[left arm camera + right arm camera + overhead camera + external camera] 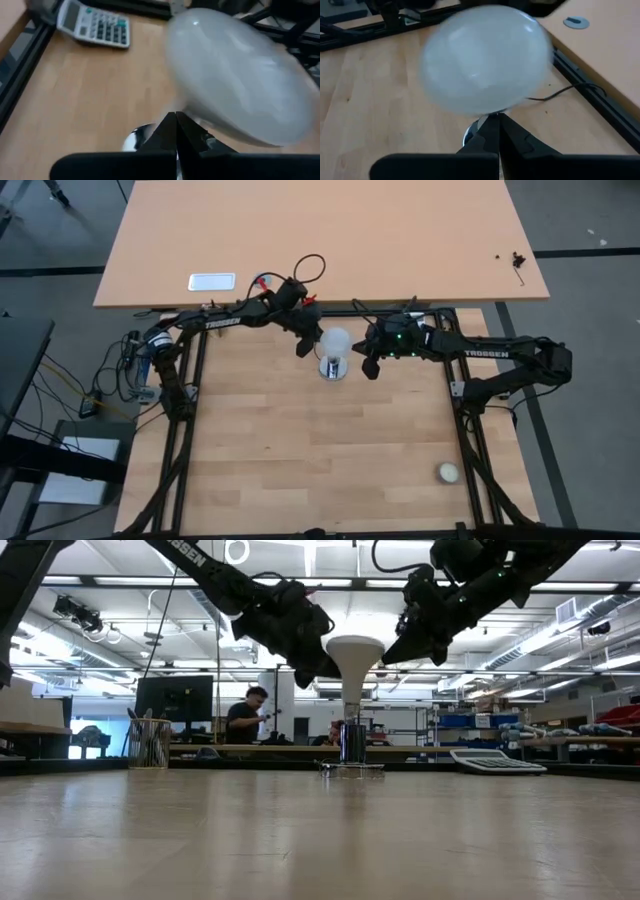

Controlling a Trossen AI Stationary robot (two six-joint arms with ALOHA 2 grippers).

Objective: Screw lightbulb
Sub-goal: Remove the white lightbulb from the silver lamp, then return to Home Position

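Lightbulb [334, 343] upright in socket [333, 369], left gripper [306, 344] and right gripper [369, 365] flanking with fingers pressed together, empty; next likely spread, grasp dome, twist.

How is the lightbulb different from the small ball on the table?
The lightbulb stands upright in the middle of the table, between the two grippers; the small ball lies alone near the table's right edge. The lightbulb is bigger and tapers down to a narrow base; the ball is simply round. Both are whitish.
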